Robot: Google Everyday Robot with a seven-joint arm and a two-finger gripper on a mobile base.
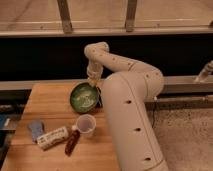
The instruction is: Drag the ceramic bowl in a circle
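The ceramic bowl point(83, 96), green inside with a dark rim, is held tilted over the far middle of the wooden table point(47, 102). My gripper point(93, 80) comes down from the white arm point(130, 100) and is at the bowl's far right rim, holding it. The arm's bulk hides the table to the right of the bowl.
A translucent plastic cup point(86, 125) stands just in front of the bowl. A dark red bottle point(72, 141), a white packet point(52, 137) and a blue sponge point(36, 129) lie near the front left. A dark object point(100, 98) shows between bowl and arm.
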